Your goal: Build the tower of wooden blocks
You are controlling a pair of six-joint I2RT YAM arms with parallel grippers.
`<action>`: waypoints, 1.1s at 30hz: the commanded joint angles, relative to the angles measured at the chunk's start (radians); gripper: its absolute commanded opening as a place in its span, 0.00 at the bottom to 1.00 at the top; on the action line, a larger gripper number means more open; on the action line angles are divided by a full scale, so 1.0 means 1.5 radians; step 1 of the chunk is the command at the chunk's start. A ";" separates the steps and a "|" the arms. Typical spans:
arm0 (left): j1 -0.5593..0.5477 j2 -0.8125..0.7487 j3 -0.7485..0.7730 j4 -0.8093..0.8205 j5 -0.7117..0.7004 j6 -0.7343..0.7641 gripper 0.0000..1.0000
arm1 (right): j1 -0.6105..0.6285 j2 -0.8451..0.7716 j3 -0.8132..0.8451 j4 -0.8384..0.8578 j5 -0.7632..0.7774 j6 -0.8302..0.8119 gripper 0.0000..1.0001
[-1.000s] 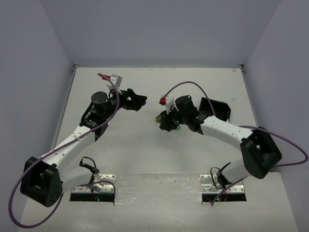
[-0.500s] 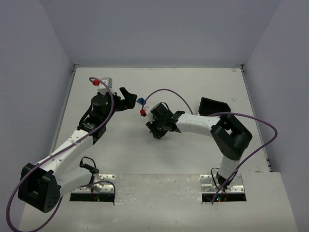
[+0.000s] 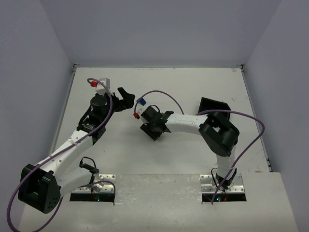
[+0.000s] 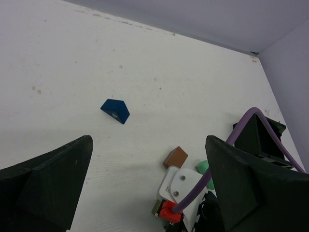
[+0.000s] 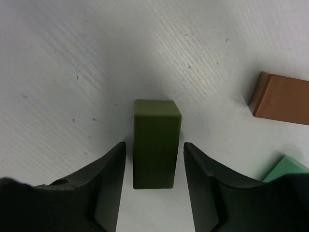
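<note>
No tower has been built yet: the four blocks are seen lying singly on the table (image 3: 193, 82), none resting on another. The olive block (image 5: 155, 145) is framed between the fingers (image 5: 108, 183) of the right gripper (image 3: 150, 128), which is set narrowly apart around it; a thin strip of table is visible on each side, so the block is judged to be just set down and released. Whether this block stands on end or lies flat cannot be told. The brown-orange block (image 5: 282, 99) is found near it to one side, apart from it, and a corner of the mint-green piece (image 5: 285, 169) is seen just beyond that. The blue block (image 4: 116, 110) is set alone, well apart from the other three, on bare table in front of the left gripper (image 4: 148, 145), which is spread wide and holds nothing. The black tray (image 3: 215, 107) is left to the right side, away from all of the blocks. The work is judged to be at an early stage: a first block has just been set down, and every step of stacking is left to be done, with the olive block as the base and three more pieces to be placed on it one by one.
</note>
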 commanded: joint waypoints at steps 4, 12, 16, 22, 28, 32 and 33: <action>0.011 -0.010 -0.004 0.011 -0.008 -0.008 1.00 | 0.008 -0.002 0.028 0.003 0.020 0.008 0.59; 0.012 -0.006 -0.002 0.007 -0.003 -0.008 1.00 | 0.009 -0.054 0.013 0.043 -0.022 -0.008 0.81; 0.012 -0.006 -0.002 0.003 -0.001 -0.007 1.00 | 0.009 -0.096 0.000 0.066 -0.038 -0.016 0.99; 0.012 -0.004 -0.001 0.001 0.000 -0.008 1.00 | 0.009 -0.174 -0.043 0.108 -0.013 -0.023 0.99; 0.012 0.005 0.004 -0.007 -0.006 -0.007 1.00 | -0.003 -0.228 -0.092 0.143 0.057 -0.008 0.99; 0.012 0.009 0.006 -0.007 -0.006 -0.007 1.00 | -0.030 -0.256 -0.122 0.149 0.056 0.005 0.99; 0.012 0.011 0.007 -0.009 -0.006 -0.007 1.00 | -0.036 -0.261 -0.133 0.152 0.056 0.011 0.99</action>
